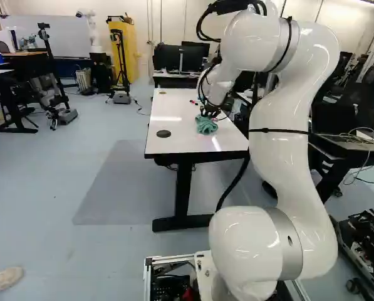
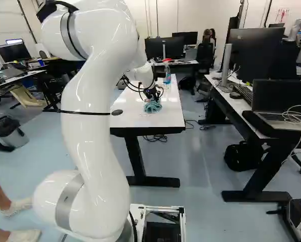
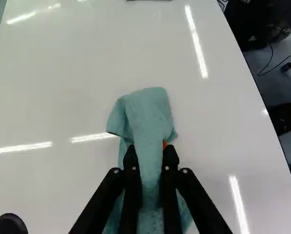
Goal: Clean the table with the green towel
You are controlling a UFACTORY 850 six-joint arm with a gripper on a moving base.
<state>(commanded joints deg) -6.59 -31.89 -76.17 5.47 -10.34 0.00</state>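
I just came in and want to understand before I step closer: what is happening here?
A white robot arm holds a bunched green towel between the two fingers of its tool. The towel seems to rest on the white table, apparently for cleaning it; whether it is wiping right now, I cannot tell.

You have a plain teal-green towel (image 3: 147, 112) on the white table (image 3: 62, 87), a black gripper (image 1: 208, 114) over it, and blue-grey floor (image 1: 99, 119) around the table.
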